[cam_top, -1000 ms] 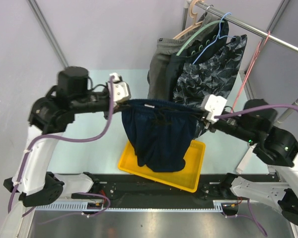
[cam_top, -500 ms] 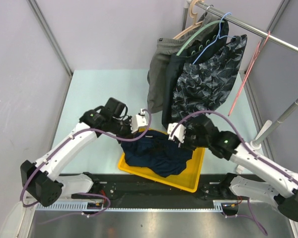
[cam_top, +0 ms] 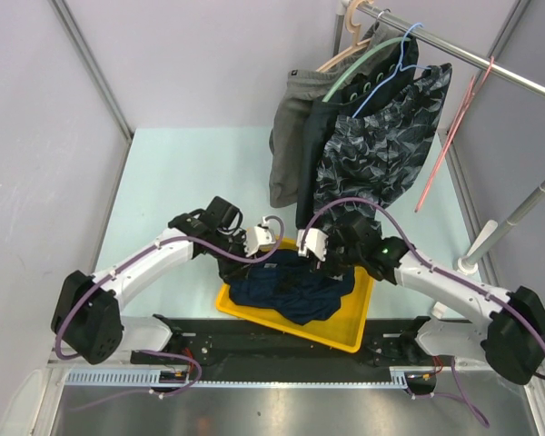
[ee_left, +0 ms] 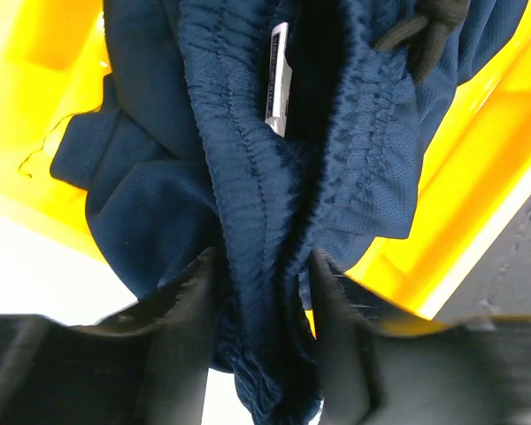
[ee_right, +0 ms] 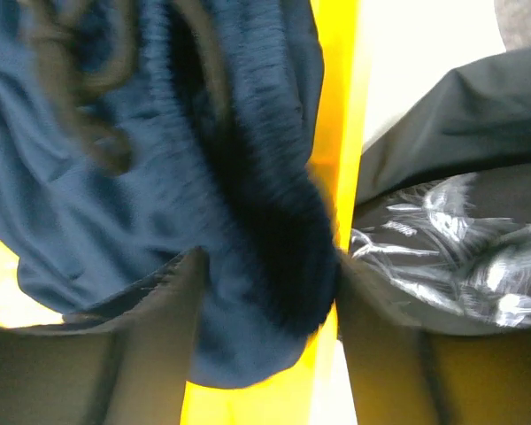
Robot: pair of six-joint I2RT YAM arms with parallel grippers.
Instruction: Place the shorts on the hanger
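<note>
The navy shorts (cam_top: pixel 291 286) lay heaped in the yellow tray (cam_top: pixel 345 331) on the tabletop (cam_top: pixel 182 173), well apart from the pink-red hanger (cam_top: pixel 450 141) hanging on the rail (cam_top: pixel 500 64). The left pincer (ee_left: pixel 261 266) and right pincer (ee_right: pixel 265 266) each straddled the waistband; neither clamped it.
</note>
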